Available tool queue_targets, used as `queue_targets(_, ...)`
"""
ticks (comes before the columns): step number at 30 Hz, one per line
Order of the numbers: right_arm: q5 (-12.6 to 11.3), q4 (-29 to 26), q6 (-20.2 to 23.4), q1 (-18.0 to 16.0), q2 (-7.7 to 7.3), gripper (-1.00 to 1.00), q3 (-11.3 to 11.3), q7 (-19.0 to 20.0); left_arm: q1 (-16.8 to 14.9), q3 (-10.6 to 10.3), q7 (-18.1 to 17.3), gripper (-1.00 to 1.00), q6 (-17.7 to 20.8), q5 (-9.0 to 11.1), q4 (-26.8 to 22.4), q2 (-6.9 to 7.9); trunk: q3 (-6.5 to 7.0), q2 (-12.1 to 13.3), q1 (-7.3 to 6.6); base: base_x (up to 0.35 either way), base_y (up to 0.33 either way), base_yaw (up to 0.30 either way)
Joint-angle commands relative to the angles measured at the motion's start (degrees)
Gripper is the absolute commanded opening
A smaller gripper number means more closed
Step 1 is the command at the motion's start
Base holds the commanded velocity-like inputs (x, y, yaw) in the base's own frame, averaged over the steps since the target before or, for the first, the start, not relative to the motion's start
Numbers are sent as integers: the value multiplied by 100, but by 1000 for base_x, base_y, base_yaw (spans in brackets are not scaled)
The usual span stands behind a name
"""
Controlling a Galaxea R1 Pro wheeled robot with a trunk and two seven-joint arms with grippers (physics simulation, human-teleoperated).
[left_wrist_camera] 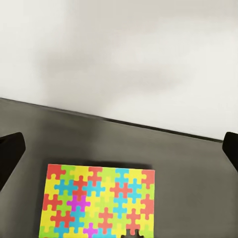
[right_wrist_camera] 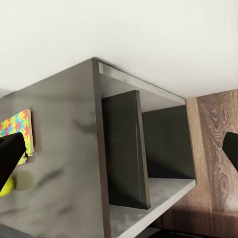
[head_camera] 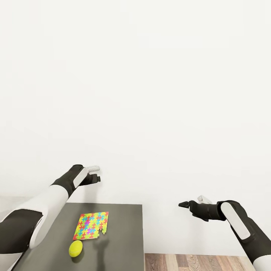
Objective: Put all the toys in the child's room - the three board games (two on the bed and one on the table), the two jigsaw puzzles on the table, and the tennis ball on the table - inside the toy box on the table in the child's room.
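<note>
From the head camera: one dark grey table [head_camera: 124,241] sits against the white wall [head_camera: 150,94], and on it we count one jigsaw puzzle [head_camera: 91,225] and one tennis ball [head_camera: 75,248]. The ball lies just beside the puzzle's near corner, on the side away from the wall. A strip of wood floor [head_camera: 188,262] shows past the table's right edge. The left gripper [head_camera: 96,178] hangs above the table's far edge, nothing in it; from here I cannot tell how wide it stands. The right gripper [head_camera: 184,204] hovers off the table's right side, over the floor, holding nothing.

Left wrist camera now: the puzzle [left_wrist_camera: 96,203] lies flat on the table [left_wrist_camera: 188,173], one piece missing from its edge. Two dark fingertips [left_wrist_camera: 10,153] sit far apart at the frame's sides, spread wide, empty.

Right wrist camera: the table's side [right_wrist_camera: 124,148] shows open shelves with one upright divider. The puzzle [right_wrist_camera: 17,129] and ball [right_wrist_camera: 7,186] peek past a fingertip [right_wrist_camera: 9,153]; fingers wide apart, empty.
</note>
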Motion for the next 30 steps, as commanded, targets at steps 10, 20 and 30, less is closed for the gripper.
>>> queue_targets(10,31,-1,13,-1,-15,100,8,32,0,-34,-920,100,70,58,-2,276,-3,-5,2,0,0,0)
queue_targets(20,31,-1,13,-3,-2,100,8,32,0,-42,-1786,100,100,43,366,699,-6,-5,2,0,0,0)
queue_targets(30,31,2,13,-2,4,100,8,27,0,-43,-1842,100,86,27,482,733,-61,-5,2,0,0,0)
